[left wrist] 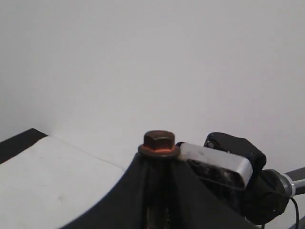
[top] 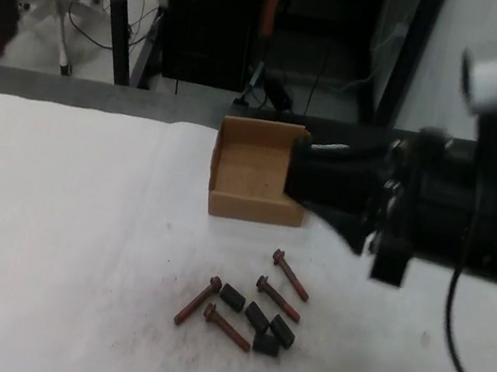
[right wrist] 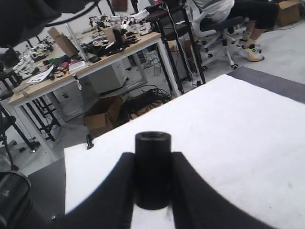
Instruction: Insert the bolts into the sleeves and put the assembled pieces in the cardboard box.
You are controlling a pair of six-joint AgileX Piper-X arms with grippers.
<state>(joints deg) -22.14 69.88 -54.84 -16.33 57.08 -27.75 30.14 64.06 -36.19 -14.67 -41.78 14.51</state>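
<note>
Left gripper is clamped on a bolt, its dark fingers pressing the shank from both sides so that the coppery hex head and flange stand just clear of the fingertips; past it, a grey and black piece of arm hardware shows against a pale wall. Right gripper is closed on a black sleeve, held between its two fingers with the open bore end standing above them, and the white cloth of the bench spreads behind. In the high view, the near part of the cloth carries a loose cluster: four spare bolts and four spare sleeves, the sleeves lying close together in the middle, two bolts to their left with heads almost meeting, two more just beyond on the right, roughly parallel. Farther back the cardboard box sits on the cloth with its top open, apart from the cluster. A dark arm comes in from the right at the same depth, its front end covering the box's right wall
</note>
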